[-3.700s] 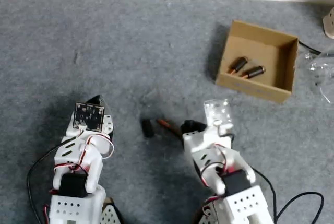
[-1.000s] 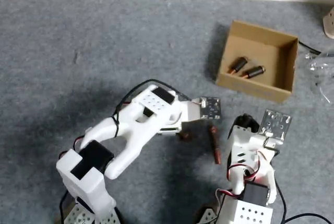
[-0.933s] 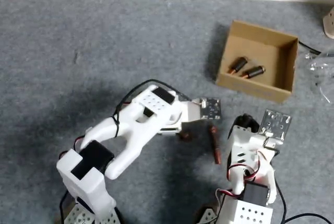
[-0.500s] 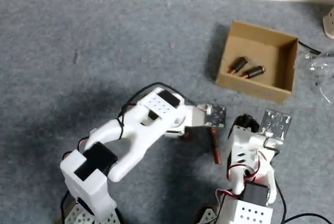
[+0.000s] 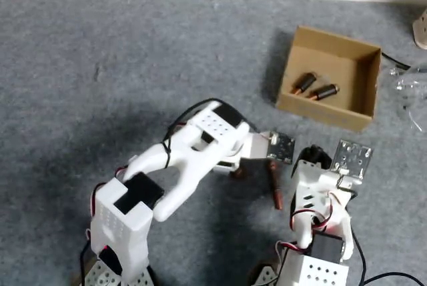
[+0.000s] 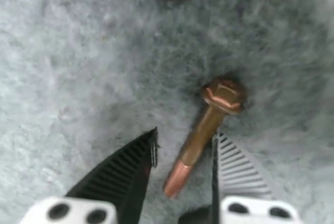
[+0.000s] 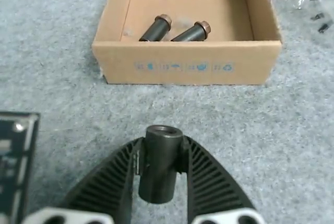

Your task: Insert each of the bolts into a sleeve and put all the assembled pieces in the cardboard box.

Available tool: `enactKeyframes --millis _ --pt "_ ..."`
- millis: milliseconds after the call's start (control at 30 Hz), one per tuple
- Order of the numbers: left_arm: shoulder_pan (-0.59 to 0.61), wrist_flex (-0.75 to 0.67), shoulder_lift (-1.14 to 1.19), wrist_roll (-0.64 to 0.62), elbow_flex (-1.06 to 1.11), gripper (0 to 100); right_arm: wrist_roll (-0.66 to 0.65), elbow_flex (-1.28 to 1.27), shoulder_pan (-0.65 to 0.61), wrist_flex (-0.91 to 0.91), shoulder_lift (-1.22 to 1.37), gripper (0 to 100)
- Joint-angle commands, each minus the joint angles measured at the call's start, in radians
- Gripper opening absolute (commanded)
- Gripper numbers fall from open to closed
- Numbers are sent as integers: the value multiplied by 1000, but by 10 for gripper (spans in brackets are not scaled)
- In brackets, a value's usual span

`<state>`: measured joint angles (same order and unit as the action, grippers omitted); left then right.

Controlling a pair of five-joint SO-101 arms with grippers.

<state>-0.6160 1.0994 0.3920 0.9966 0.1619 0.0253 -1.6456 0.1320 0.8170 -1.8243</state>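
Half a second on, reaches further right in frame: left fingers [image 6: 122,169] apart, straddling the bolt [image 6: 201,135] on the table [image 5: 100,66], lower centre. Keeps right fingers [image 7: 206,182] clamped on the sleeve [image 7: 159,169]. Looks ready for the bolt grasp.

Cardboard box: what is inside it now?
Two assembled pieces lie side by side on the floor of the box. In the right wrist view its front wall covers the nearest strip of floor.
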Motion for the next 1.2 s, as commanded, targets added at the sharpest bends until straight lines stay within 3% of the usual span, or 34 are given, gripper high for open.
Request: enactKeyframes --millis 0,233,400,800,1033,1167 --pt "-31 54 19 31 2 171 2 4 10 -41 -13 4" --pt "-31 57 21 31 2 165 2 4 10 -41 -13 4" --pt "-28 57 21 25 2 0 2 4 10 -41 -13 4" --pt "-21 112 7 -21 -7 7 2 4 7 -41 -13 4" --pt "-18 107 -220 -130 108 7 2 4 7 -42 -13 4" --pt "-18 -17 -421 -201 285 7 2 4 7 -42 -13 4"
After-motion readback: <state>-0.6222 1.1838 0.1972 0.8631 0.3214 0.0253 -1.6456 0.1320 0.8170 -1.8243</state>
